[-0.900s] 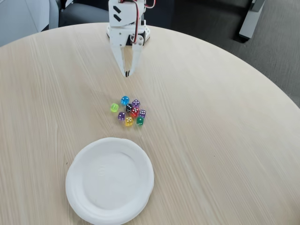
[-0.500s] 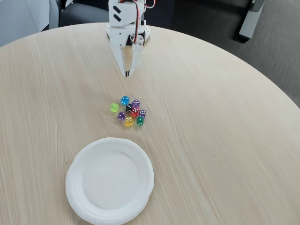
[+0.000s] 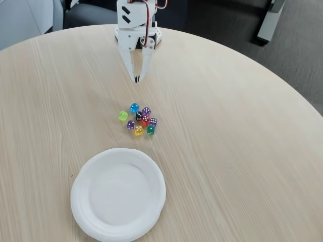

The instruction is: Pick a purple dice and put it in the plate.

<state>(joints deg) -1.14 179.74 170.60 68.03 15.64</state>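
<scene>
Three purple dice lie in a small cluster at the table's middle: one (image 3: pixel 146 110) at the cluster's top, one (image 3: pixel 153 121) on its right, one (image 3: pixel 130 124) on its left. The white plate (image 3: pixel 118 192) rests near the front edge, empty, below the cluster. My white gripper (image 3: pixel 137 79) hangs point-down behind the dice, fingertips together and holding nothing, a short way above and beyond the cluster.
Other dice share the cluster: blue (image 3: pixel 134 107), lime green (image 3: pixel 123 115), black (image 3: pixel 139 115), red (image 3: pixel 145 121), yellow (image 3: pixel 139 130), dark green (image 3: pixel 150 129). The round wooden table (image 3: pixel 237 131) curves off at right. The arm's base (image 3: pixel 136 20) stands at the far edge.
</scene>
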